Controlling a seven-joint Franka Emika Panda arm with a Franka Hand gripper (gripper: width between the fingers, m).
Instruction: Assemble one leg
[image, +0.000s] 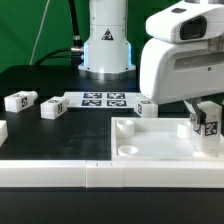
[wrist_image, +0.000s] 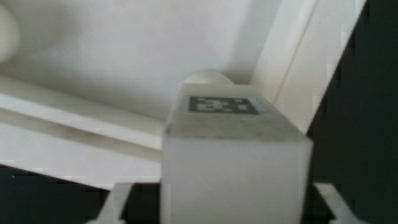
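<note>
Nearest the exterior camera, a long white ledge (image: 60, 172) runs across the foreground. The large flat white panel (image: 160, 143) lies just behind its right half. A round hole (image: 127, 151) shows in the panel's near corner, toward the exterior view's left.

The arm's bulky white wrist housing (image: 185, 58) hangs over the panel's far right side. The robot base (image: 105, 42) stands at the back, beyond the marker board (image: 103, 99), which lies flat on the dark table (image: 40, 75).

The gripper (image: 205, 122) is closed around the leg (image: 209, 130), with one finger on either side of the post. The leg stands upright over the panel's near right part, its tag facing the exterior camera. Whether its lower end touches the panel cannot be told.

In the wrist view the leg (wrist_image: 233, 150) fills the middle. Its tag (wrist_image: 222, 103) sits on a long side face, the fingers (wrist_image: 331, 200) sit low at its sides, and the white panel lies beyond it.

Three loose legs lie on the table:
- One (image: 145, 108) is just beside the panel's far edge.
- One (image: 52, 108) is near the marker board's left end.
- One (image: 20, 101) is farther toward the exterior view's left.

A further white piece (image: 3, 130) is cut off at the frame's edge.
</note>
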